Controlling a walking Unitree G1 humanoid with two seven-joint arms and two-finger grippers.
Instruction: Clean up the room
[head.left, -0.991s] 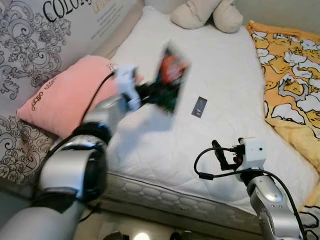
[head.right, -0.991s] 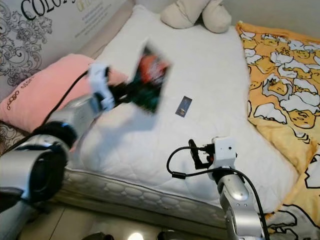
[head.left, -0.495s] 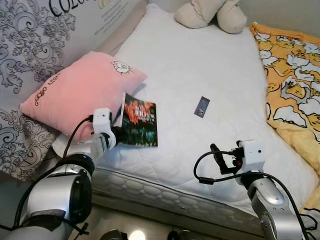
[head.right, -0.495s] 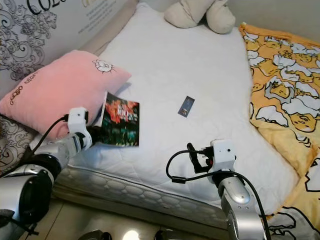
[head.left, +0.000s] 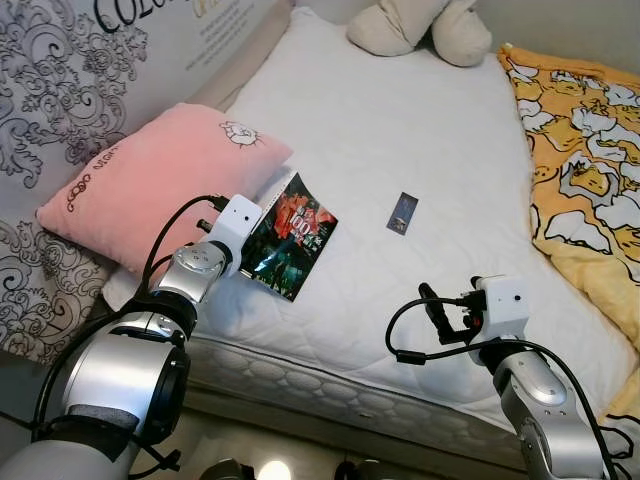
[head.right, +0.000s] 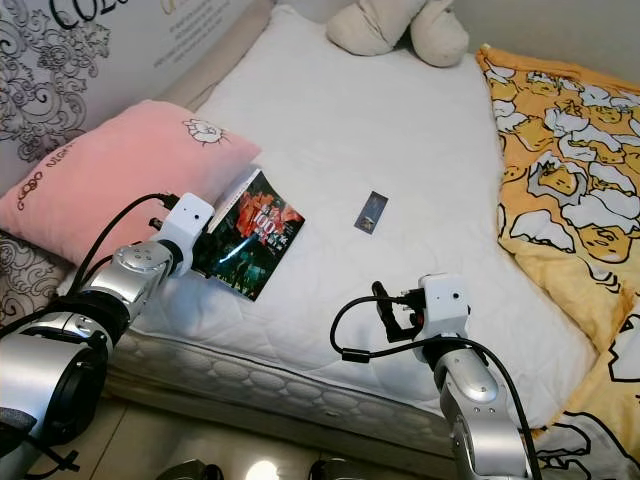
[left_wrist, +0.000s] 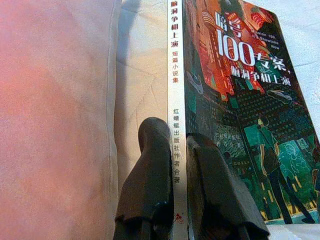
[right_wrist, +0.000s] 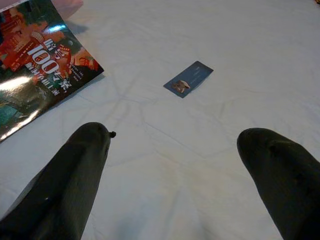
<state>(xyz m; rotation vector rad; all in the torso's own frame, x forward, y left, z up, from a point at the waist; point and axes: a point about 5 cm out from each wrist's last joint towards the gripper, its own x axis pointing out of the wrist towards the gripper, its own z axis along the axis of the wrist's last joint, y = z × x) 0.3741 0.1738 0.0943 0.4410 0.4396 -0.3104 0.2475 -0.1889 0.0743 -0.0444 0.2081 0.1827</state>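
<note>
In the left middle of the head view, the left gripper (left_wrist: 174, 150) grips a glossy paperback book with a red and dark green illustrated cover (head.left: 290, 238) by its white spine, one black finger (left_wrist: 150, 165) on each side of the spine. The book is tilted above the white quilted mattress (head.left: 400, 130), just beside the lower corner of the soft pink rectangular pillow (head.left: 150, 190) that lies toward the upper left. Near the centre of the frame, a small dark blue card (head.left: 401, 213) lies flat on the mattress, well apart from the book. The right gripper (right_wrist: 175, 170) hovers over the mattress in the lower right, its two black fingers spread wide with nothing between them. At the top centre sits a cream plush toy (head.left: 420, 25), and along the right edge lies an orange and yellow patterned blanket (head.left: 580, 150). A grey patterned headboard with black scrollwork (head.left: 60, 70) fills the upper left corner.
</note>
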